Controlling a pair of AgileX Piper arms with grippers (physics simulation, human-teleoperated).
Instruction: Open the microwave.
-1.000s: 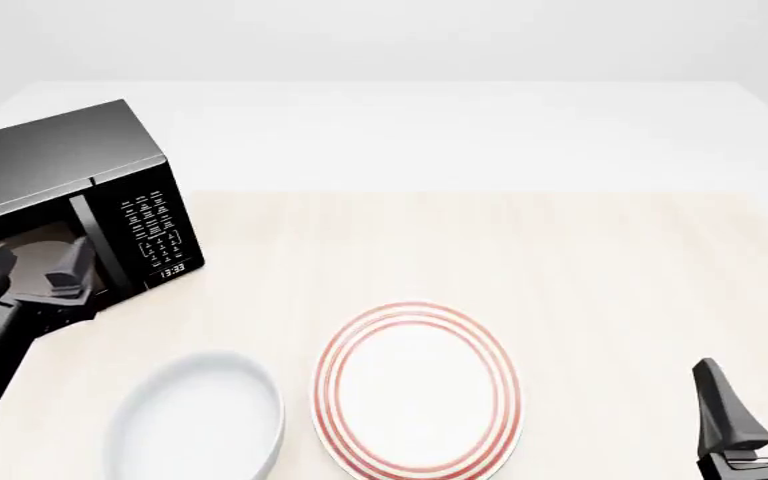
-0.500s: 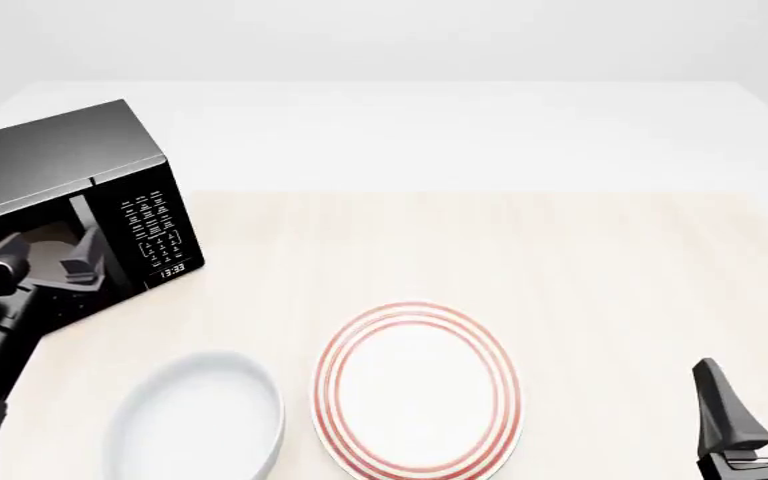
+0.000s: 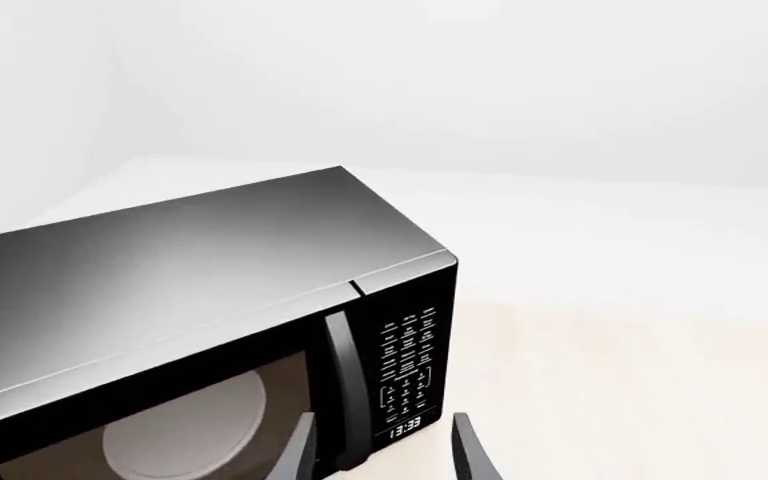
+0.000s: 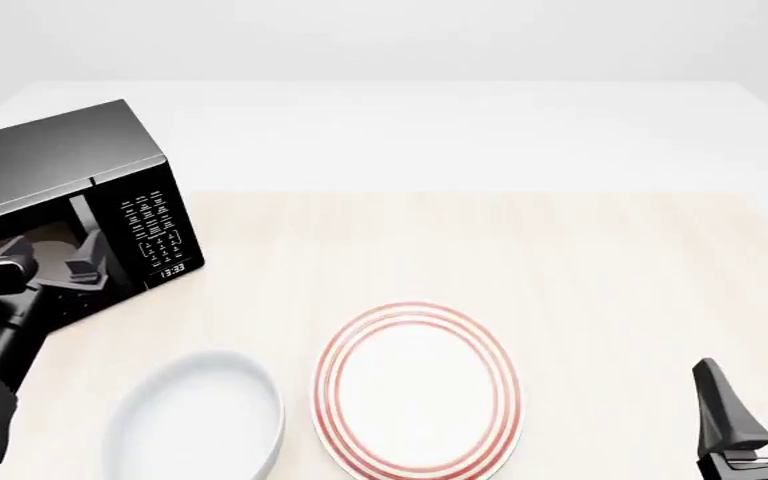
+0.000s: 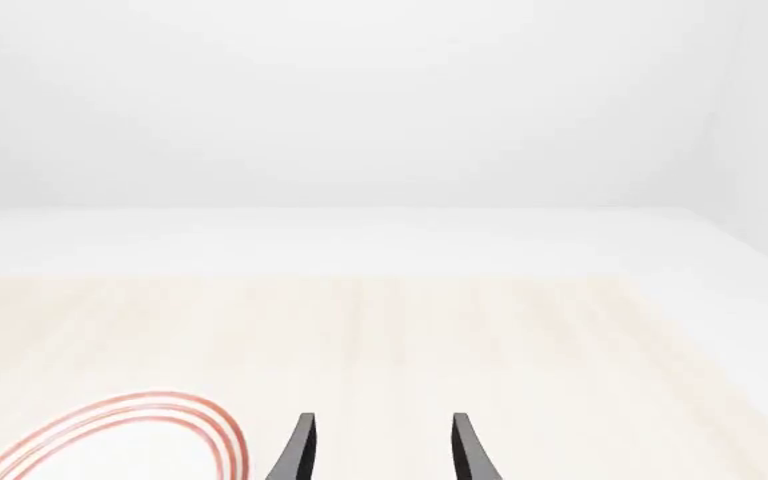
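The glossy black microwave (image 4: 57, 175) stands at the table's far left, turned slightly toward the middle. Its door sits flush with the keypad panel. In the left wrist view the microwave (image 3: 197, 290) fills the frame, and its vertical bar handle (image 3: 341, 380) runs down between my spread fingers, closer to one of them. My left gripper (image 4: 53, 255) is open right in front of the door at the handle (image 4: 81, 222); in its own view the left gripper (image 3: 384, 455) holds nothing. My right gripper (image 4: 764, 405) stands open and empty at the near right edge, also seen as the right gripper (image 5: 381, 455).
A red-ringed white plate (image 4: 418, 390) lies at the front centre, and its rim (image 5: 131, 425) shows in the right wrist view. A white bowl (image 4: 197, 420) sits front left, just to the right of my left arm. The clock (image 4: 172, 268) reads 13:33.
My left gripper has moved forward and slightly right, closing in on the microwave's handle. The right arm has not moved.
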